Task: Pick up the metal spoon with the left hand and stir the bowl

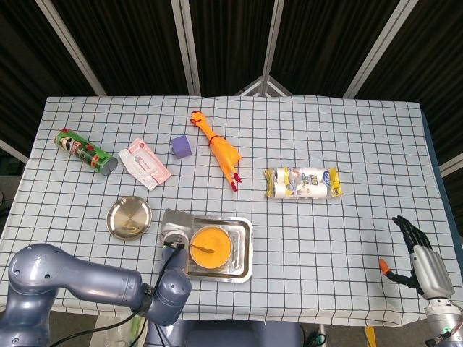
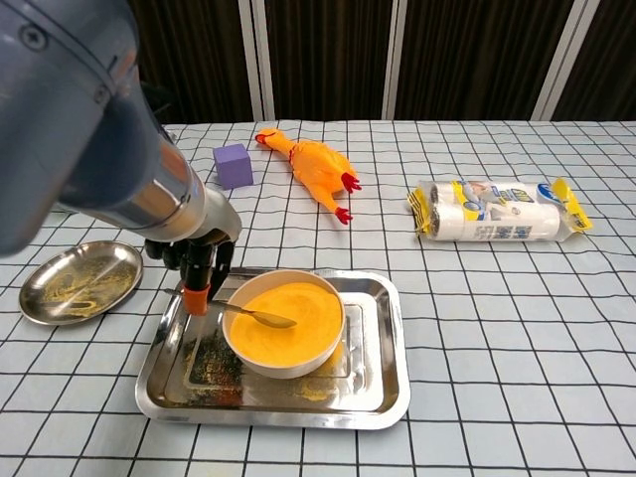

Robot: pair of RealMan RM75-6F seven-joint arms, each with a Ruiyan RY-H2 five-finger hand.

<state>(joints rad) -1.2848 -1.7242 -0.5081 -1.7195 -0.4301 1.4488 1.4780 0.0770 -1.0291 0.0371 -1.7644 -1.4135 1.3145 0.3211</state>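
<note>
Left hand (image 2: 196, 270), at the bowl's (image 2: 284, 323) nine o'clock, pinches the spoon (image 2: 256, 314); pickup done, stirring appears underway.

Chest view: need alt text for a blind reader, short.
The robot's left hand holds a metal spoon with its tip in a bowl of orange contents, which sits in a steel tray on a checked tablecloth. To the left lies a round metal dish; behind lie a purple cube, a rubber chicken and a packaged roll.
</note>
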